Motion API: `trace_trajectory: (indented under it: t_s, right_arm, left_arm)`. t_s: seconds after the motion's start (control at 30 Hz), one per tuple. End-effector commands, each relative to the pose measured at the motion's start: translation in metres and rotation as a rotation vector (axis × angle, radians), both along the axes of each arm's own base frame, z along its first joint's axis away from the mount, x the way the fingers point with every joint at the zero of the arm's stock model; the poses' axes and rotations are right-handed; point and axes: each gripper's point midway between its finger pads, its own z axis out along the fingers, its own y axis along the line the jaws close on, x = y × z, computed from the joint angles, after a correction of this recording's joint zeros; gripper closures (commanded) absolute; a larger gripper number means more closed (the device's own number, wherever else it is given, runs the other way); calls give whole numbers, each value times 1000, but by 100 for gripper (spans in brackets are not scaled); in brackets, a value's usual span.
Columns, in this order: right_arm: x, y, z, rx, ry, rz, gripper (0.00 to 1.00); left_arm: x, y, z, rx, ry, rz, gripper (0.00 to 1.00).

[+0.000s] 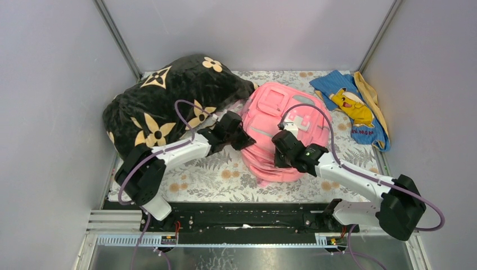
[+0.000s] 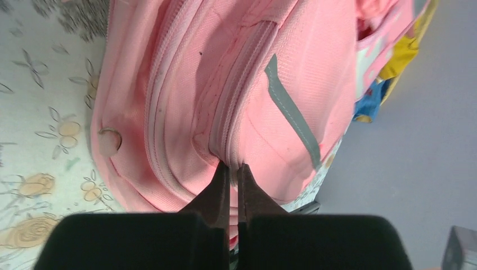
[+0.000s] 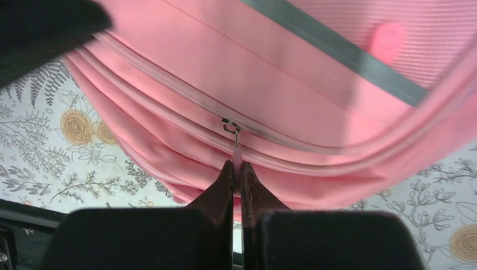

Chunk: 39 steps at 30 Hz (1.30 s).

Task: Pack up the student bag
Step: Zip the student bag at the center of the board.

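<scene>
- The student bag (image 1: 270, 102) lies at the middle of the floral table cover (image 1: 214, 175), its pink front facing up (grey trim and a pale patch show on it).
- A black pillow (image 1: 163, 107) with tan flowers sits at the bag's ten o'clock, against its upper left side.
- A blue cloth (image 1: 351, 104) with a yellow cartoon figure lies at the bag's two o'clock, near the back right corner.
- The left gripper (image 2: 233, 169) meets the bag from nine o'clock. Its jaws are pressed together, nipping a fold of pink fabric at the end of a zip line.
- The right gripper (image 3: 237, 167) comes in at the bag's five o'clock edge. Its jaws are closed tight on the pink zip pull (image 3: 237, 151), which hangs from a metal slider on the zip track.
- Both arms reach in from the six o'clock edge of the top view.
</scene>
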Motion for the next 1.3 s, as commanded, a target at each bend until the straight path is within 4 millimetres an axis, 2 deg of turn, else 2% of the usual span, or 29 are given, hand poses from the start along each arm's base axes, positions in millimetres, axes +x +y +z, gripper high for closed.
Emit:
trace_trajectory:
  t_s: [0.0,0.13,0.27,0.5,0.6,0.7,0.83,0.9,0.93,1.0,1.03,1.07,1.1,1.13,1.17,1.27]
  right_arm:
    - [-2,-35,4,-130,-64,-26,100]
    - [0,-48,1,-206,-70,-34,100]
    - [9,-61,6,-260,-102,-47,100]
    - [44,-88,19,-299,-184,-134,100]
    - [61,-93,19,-245,-166,-176,100]
    - [72,-87,17,-228,-169,-156,100]
    - [80,-86,9,-208,-149,-181,100]
    - [78,-90,12,-217,-136,-213,100]
    - [76,-90,16,-210,-136,-219,92]
    - [72,-91,30,-184,-157,-224,55]
    - [72,-92,39,-167,-179,-229,31]
    - [70,-92,46,-151,-198,-234,21]
    - [68,-93,51,-136,-211,-239,18]
    - [66,-96,55,-128,-225,-258,18]
    - [64,-103,56,-134,-231,-300,18]
    - [57,-123,49,-154,-233,-418,20]
  left_arm:
    - [29,60,5,129,-102,79,100]
    - [43,83,5,176,-117,59,100]
    - [59,93,11,225,-157,-8,100]
    - [81,105,16,280,-200,-137,100]
    - [86,106,19,285,-216,-184,100]
    - [85,100,19,278,-229,-242,100]
    - [83,95,17,272,-223,-288,100]
    - [82,93,18,259,-222,-303,100]
    - [79,90,18,243,-216,-315,100]
    - [71,78,19,201,-199,-338,100]
    - [66,72,20,187,-189,-339,100]
    - [64,69,21,179,-181,-300,100]
    - [57,65,21,146,-158,-254,100]
    - [57,55,30,82,-202,-199,100]
    - [46,49,26,35,-198,-146,100]
    - [24,13,43,-22,-260,-91,100]
